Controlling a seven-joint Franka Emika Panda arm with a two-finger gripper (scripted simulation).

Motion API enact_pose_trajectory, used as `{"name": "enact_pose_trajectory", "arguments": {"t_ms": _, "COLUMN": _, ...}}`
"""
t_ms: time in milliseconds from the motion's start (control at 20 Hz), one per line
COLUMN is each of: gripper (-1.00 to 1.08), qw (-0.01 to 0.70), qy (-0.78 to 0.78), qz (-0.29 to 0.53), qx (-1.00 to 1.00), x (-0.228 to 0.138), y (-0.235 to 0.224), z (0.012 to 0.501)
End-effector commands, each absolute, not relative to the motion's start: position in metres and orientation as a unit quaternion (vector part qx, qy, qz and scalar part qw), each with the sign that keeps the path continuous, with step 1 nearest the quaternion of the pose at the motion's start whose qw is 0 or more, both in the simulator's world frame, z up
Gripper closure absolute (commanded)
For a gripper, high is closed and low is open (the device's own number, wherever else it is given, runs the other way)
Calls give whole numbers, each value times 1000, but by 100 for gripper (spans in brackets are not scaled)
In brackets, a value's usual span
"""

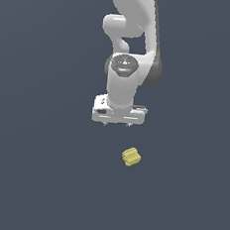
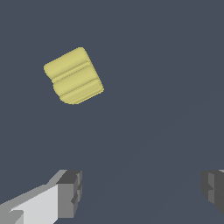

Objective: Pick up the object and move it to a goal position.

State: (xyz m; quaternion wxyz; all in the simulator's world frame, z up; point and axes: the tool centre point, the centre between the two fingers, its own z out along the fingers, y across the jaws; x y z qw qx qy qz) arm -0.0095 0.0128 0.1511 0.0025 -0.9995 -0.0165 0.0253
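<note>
Pale-yellow and ridged, the object lies on the dark floor, apart from the gripper and a little toward the exterior view's right of it. The pincer's fingers stand wide apart with nothing between them, and the chunk sits outside their gap in the wrist view. If the arm drops straight down, I'd expect a finger to miss or nudge the lump aside; its bumpy, skewed faces could also let it twist out.
</note>
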Motion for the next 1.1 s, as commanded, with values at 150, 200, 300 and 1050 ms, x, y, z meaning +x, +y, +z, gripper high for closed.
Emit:
{"name": "enact_pose_trajectory", "arguments": {"t_ms": 150, "gripper": -92, "qw": 1, "qy": -16, "qz": 25, "qx": -1000, "x": -9, "y": 12, "z": 151}}
{"name": "enact_pose_trajectory", "arguments": {"t_ms": 200, "gripper": -92, "qw": 0, "qy": -16, "qz": 25, "qx": -1000, "x": -8, "y": 12, "z": 151}}
{"name": "enact_pose_trajectory", "arguments": {"t_ms": 300, "gripper": -92, "qw": -3, "qy": -16, "qz": 24, "qx": -1000, "x": -6, "y": 11, "z": 152}}
{"name": "enact_pose_trajectory", "arguments": {"t_ms": 1050, "gripper": -92, "qw": -7, "qy": -42, "qz": 21, "qx": -999, "x": 7, "y": 19, "z": 146}}
